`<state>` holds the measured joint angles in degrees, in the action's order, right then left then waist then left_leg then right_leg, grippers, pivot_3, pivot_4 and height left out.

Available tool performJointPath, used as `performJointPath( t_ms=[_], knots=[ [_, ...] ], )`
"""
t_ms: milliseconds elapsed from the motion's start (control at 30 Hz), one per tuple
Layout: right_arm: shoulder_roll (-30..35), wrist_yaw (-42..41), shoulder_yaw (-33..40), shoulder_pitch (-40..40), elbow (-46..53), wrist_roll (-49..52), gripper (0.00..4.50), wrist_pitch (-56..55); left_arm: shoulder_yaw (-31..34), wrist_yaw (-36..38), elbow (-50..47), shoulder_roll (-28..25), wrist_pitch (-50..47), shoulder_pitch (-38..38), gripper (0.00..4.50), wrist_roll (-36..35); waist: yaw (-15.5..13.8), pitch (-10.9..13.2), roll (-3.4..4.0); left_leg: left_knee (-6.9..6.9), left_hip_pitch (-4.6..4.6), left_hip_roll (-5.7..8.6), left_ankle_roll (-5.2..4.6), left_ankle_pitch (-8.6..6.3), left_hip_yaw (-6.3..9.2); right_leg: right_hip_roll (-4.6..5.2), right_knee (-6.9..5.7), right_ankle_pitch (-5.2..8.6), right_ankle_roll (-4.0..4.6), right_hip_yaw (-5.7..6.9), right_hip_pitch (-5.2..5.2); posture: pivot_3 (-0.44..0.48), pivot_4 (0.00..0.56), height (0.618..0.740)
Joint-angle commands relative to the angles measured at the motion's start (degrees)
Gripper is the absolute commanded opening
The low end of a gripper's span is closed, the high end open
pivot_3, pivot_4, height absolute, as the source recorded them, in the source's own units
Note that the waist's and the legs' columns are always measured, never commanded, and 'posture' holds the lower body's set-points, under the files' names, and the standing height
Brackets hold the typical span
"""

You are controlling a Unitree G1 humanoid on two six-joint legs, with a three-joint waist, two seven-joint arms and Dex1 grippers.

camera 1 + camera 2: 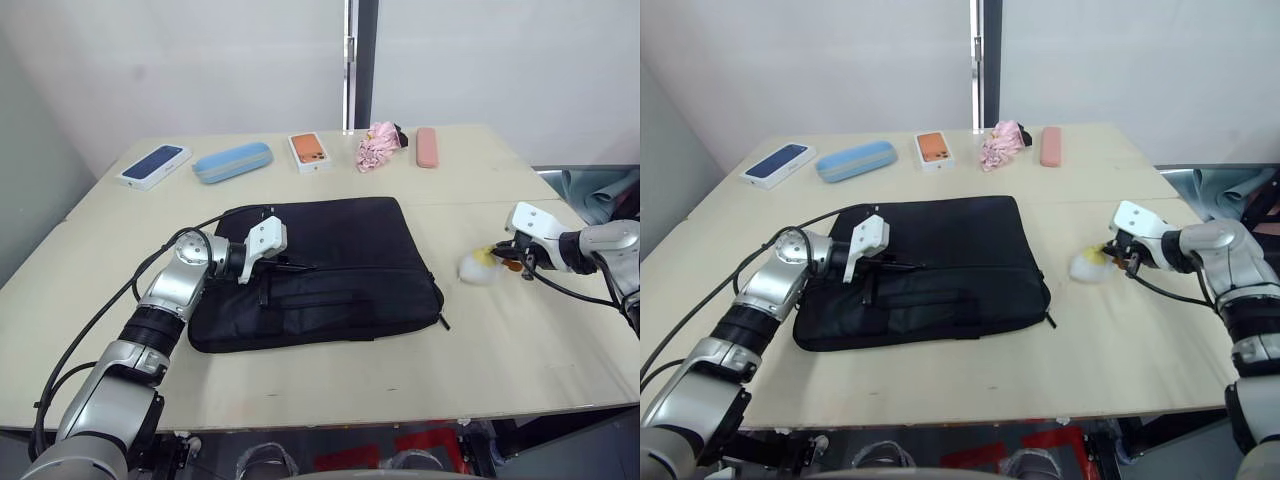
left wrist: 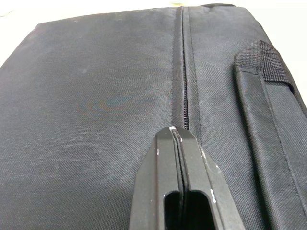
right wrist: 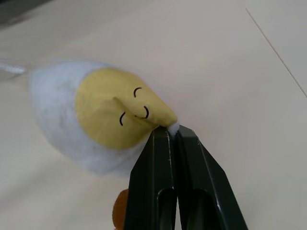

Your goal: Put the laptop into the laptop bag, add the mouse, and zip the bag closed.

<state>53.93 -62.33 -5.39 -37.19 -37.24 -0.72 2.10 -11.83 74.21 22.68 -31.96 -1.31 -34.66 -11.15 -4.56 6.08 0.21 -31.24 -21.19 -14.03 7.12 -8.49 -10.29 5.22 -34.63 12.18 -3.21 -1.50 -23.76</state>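
You see the big table (image 1: 330,385) with the laptop bag (image 1: 340,255) lying flat in the middle. Your left gripper (image 2: 176,136) rests on the bag's left side, by the zip line, with its two fingers pressed together. Right of the bag sits the little egg charm (image 3: 108,112). Your right gripper (image 3: 171,132) is pinched tight on the charm's edge.

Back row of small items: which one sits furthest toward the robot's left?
The dark blue phone box, at the left end of the row. Next to it comes the light-blue oval case, then the orange phone box, pink cloth and pink case.
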Motion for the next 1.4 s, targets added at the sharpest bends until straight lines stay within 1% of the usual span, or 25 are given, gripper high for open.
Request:
performJointPath(
  t_ms=[33, 500, 700, 1400],
  knots=[
    [-1.1, 3.8, 1.7, -3.6, -0.7, -0.9, 0.04, -1.9, -6.1, 3.3, 3.7, -0.5, -4.2, 5.9, 0.00, 4.3, 0.2, 0.0, 0.03, 0.00, 0.00, 0.00, 0.00, 0.00, -0.01, 0.00, -0.01, 0.00, 0.00, -0.01, 0.01, 0.000, 0.150, 0.740],
    [-8.2, 9.1, 0.6, -7.9, -5.3, -3.4, 0.04, -4.7, -6.7, 3.4, 1.7, -1.1, -5.1, 7.1, 0.00, 4.2, 0.6, -0.1, 0.21, -0.01, 0.02, -0.01, -0.03, -0.06, -0.02, -0.01, 0.02, 0.03, 0.04, 0.00, 0.04, 0.000, 0.150, 0.740],
    [-10.6, 12.5, 0.9, -10.6, -10.1, -4.9, 0.04, -7.3, -6.8, 3.1, 1.5, -1.0, -5.0, 7.2, 0.00, 4.4, 0.8, -0.2, 0.37, -0.01, 0.02, -0.01, -0.02, -0.06, -0.02, 0.00, 0.01, 0.03, 0.04, 0.00, 0.08, 0.000, 0.150, 0.740],
    [-15.0, 20.0, 0.8, -17.7, -23.3, -7.4, 0.04, -13.4, -6.8, 2.7, 0.4, -0.7, -5.4, 7.9, 0.00, 4.3, 0.8, -0.3, 0.45, -0.02, 0.02, -0.01, -0.03, -0.06, -0.02, 0.00, 0.02, 0.03, 0.05, 0.01, 0.07, 0.000, 0.150, 0.740]
  ],
)
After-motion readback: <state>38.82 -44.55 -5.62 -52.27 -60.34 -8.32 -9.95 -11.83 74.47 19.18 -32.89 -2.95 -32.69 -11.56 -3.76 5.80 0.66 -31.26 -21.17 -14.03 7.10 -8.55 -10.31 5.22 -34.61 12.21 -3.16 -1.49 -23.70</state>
